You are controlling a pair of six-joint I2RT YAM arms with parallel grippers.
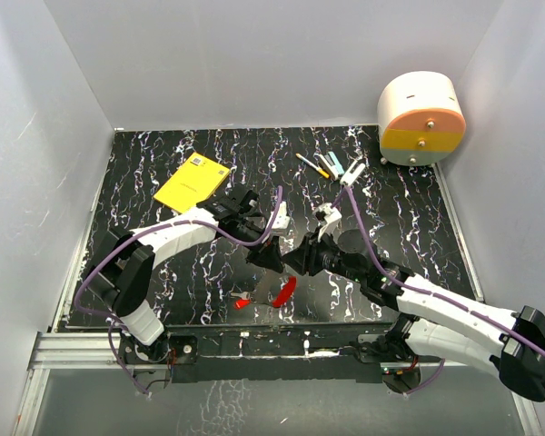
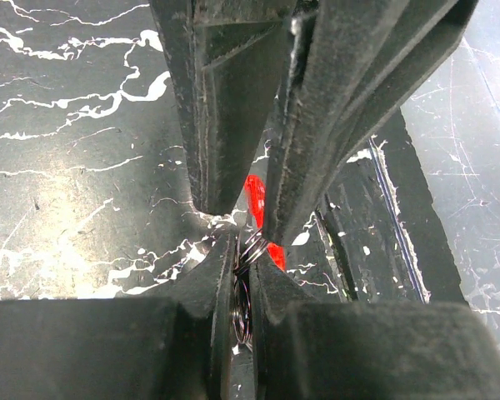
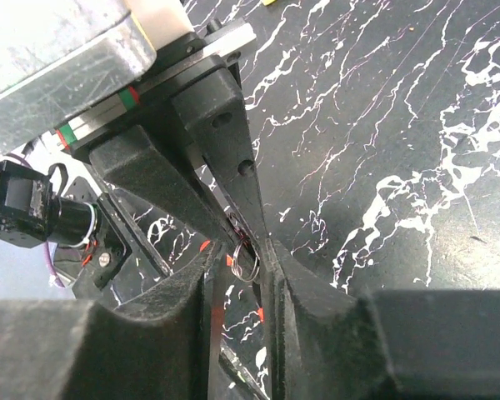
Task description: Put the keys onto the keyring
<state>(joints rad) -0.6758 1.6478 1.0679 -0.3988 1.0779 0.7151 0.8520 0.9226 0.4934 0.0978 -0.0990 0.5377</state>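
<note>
The keyring (image 2: 242,312) is a small wire ring, clamped upright between the pads of my left gripper (image 2: 243,250), which is shut on it. In the top view the two grippers meet tip to tip above the table's middle: left gripper (image 1: 271,261), right gripper (image 1: 295,262). My right gripper (image 3: 242,250) has its jaws a little apart, and the free part of the keyring (image 3: 244,258) sits in that gap. A red key (image 1: 284,291) lies on the table just below the grippers. A smaller red piece (image 1: 242,302) lies to its left. The red key (image 2: 254,196) also shows between the right fingers (image 2: 333,125).
A yellow notebook (image 1: 193,182) lies at the back left of the black marbled table (image 1: 409,218). Pens and markers (image 1: 327,165) lie at the back right. A white and orange round drum (image 1: 421,118) stands in the far right corner. White walls close in three sides.
</note>
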